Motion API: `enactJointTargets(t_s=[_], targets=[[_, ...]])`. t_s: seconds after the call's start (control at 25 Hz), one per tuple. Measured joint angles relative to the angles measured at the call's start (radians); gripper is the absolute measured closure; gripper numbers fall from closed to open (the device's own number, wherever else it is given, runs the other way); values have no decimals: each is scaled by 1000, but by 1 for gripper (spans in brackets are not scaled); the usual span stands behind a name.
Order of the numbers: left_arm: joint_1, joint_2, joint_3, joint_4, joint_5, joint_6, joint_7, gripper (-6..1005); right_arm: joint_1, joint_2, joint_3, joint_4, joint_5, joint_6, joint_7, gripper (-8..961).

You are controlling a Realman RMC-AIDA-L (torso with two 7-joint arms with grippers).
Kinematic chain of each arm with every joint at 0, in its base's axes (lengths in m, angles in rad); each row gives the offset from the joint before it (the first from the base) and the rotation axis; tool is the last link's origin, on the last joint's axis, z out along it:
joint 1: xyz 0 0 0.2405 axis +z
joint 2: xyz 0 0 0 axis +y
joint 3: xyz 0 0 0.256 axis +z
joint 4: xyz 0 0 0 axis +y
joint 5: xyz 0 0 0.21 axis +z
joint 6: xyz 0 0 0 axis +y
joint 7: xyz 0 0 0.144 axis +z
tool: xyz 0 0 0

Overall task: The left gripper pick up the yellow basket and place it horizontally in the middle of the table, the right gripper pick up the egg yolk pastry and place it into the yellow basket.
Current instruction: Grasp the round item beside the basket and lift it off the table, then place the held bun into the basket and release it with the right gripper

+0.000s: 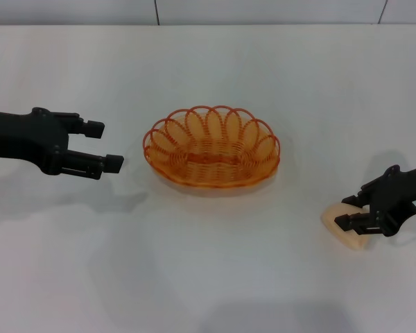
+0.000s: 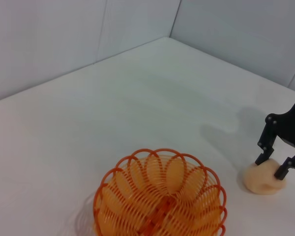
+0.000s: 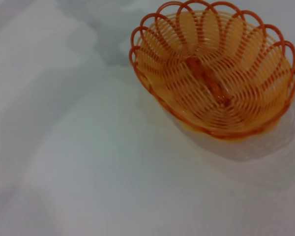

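- The yellow basket (image 1: 211, 147) is an oval of orange-yellow translucent wire, with a looped scalloped rim and a woven base crossed by 1 darker rib; it sits upright and level, long side across, near the middle of the table (image 1: 215, 277), and nothing lies in it.
- The egg yolk pastry (image 1: 347, 229) is a small, smooth, pale cream lump on the table to the basket's right and nearer the robot, well apart from the basket.
- The right gripper (image 1: 352, 211) is down at the pastry, its 2 fingers apart, 1 on each side of the lump; whether they press it cannot be told.
- The left gripper (image 1: 105, 146) hangs left of the basket, near it but not touching, fingers apart and holding nothing.
- The left wrist view alone shows the 2 walls meeting at the table's far corner, plus the pastry (image 2: 265, 178) under the right gripper (image 2: 273, 166).
- The right wrist view shows only the basket (image 3: 214, 69) and bare tabletop beside it.
- In the head view, bare white table lies all round the basket, and between it and the pastry.
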Motion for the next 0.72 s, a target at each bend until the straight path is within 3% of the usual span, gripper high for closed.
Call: enactJointTargets(t_s=[0.08,0.72], targets=[[2,0,0,0,0,-1,1,125,3,0,1,6,0,-1,3,634],[9,-1,-4,0,-7,-3,8,124,8,0,7,-83,69,6,11,733]])
